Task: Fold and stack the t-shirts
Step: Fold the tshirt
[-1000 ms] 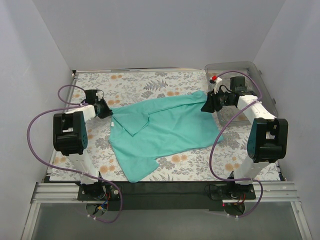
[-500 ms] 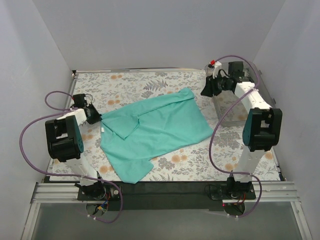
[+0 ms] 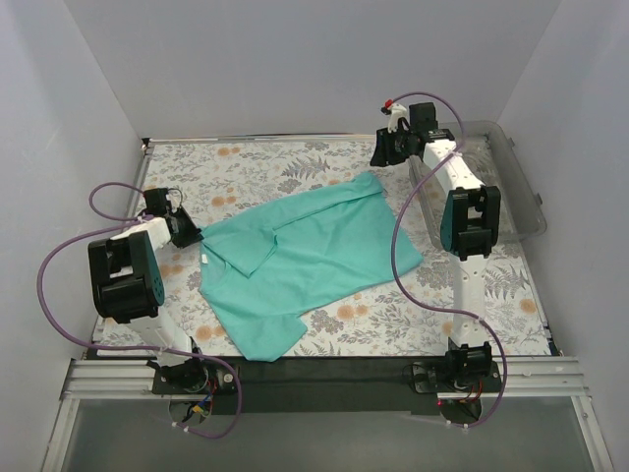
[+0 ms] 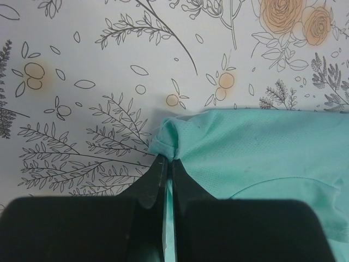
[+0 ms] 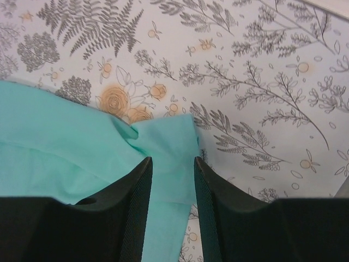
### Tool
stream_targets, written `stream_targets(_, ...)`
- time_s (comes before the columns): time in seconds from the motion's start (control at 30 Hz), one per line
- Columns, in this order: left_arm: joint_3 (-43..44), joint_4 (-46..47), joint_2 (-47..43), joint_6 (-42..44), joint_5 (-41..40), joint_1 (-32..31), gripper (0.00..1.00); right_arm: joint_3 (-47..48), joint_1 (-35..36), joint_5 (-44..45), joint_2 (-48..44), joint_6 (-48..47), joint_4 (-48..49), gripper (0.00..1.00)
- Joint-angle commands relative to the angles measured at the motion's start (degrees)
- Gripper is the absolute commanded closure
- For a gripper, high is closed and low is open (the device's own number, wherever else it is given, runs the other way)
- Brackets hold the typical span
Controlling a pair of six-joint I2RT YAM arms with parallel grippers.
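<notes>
Around the workspace stand plain pale walls [image 3: 314,59] on three sides, closing in a table [image 3: 295,162] covered by a white cloth printed with grey leaves and orange flowers. Across the middle of the top view lies the teal t-shirt [image 3: 324,246], spread mostly flat on the cloth. Its long axis runs from the left-centre of the frame toward the right, rising a little toward the upper right. A small white tag shows at its left end, the straight edge at the right end looks like the hem, and one sleeve juts toward the lower left. A flap of fabric is folded over near the left end.

At the upper right sits a clear plastic bin [image 3: 511,187], beside the shirt but apart from it.

At the left edge of the shirt, the left gripper [image 3: 187,233] is low to the table, and its wrist view shows the fingers pressed together, pinching a bunched fold of the shirt's edge [image 4: 168,164]. Over the shirt's upper-right corner hangs the right gripper [image 3: 385,152], fingers spread [image 5: 173,164], with that corner lying on the cloth below the gap, ungripped.
</notes>
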Motion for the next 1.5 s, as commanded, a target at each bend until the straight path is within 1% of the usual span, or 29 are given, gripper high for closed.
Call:
stream_targets(0.0,-0.5,-1.1,-3.0,1.0,1.2,-0.2,1.0,0.9,-0.1,2.9,0.4,1.6,-1.2,0.63)
stream_targets(0.27,-0.8,-1.1,-2.9,1.1,1.2,-0.2,1.0,-4.0,-0.1,3.7,-0.1,-0.3,-0.8,0.63)
stream_targets(0.9,-1.0,-1.0,-2.8,1.2,1.5,-0.1,1.0,-5.8,-0.1,5.5,2.4,-1.5,-1.0,0.6)
stream_targets(1.27,-1.1,-1.0,-2.8,1.1,1.8,-0.2,1.0,-6.9,-0.2,5.9,3.4,-1.6,-1.5,0.63)
stream_targets(1.47,-1.2,-1.0,-2.9,1.2,1.8,-0.2,1.0,-7.3,-0.2,6.8,3.1,-1.8,-1.5,0.68)
